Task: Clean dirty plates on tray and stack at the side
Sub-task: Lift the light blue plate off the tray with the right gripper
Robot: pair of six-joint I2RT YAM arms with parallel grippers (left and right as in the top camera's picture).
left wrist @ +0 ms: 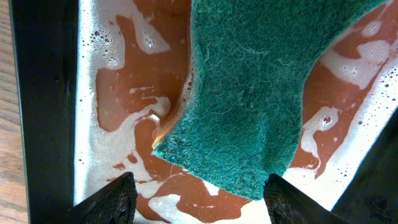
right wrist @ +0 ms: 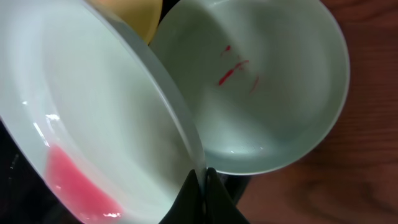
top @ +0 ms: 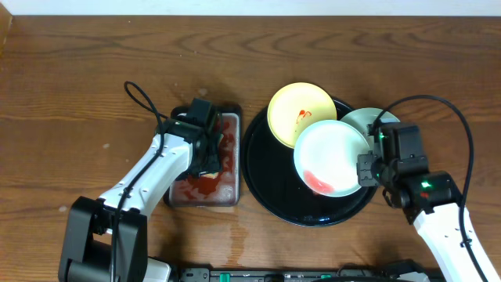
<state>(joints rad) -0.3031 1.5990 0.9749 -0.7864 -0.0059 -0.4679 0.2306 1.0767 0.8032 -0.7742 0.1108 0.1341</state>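
Note:
A black tray [top: 270, 184] holds three plates. My right gripper [top: 365, 168] [right wrist: 203, 182] is shut on the rim of a mint-white plate [top: 333, 153] [right wrist: 93, 106], which is tilted, with red liquid pooled at its low side. A yellow plate [top: 301, 110] [right wrist: 134, 15] with a red smear lies behind it. The other mint-white plate [top: 362, 119] [right wrist: 267, 93] has small red streaks. My left gripper [top: 210, 153] [left wrist: 200, 202] stands open, low over a green scouring sponge [left wrist: 249, 93].
The sponge lies in a small rectangular metal tray [top: 228, 196] [left wrist: 87, 124] of red, foamy liquid, left of the black tray. Its dark walls flank my left fingers [left wrist: 115, 199]. Brown wooden table [top: 78, 78] surrounds everything.

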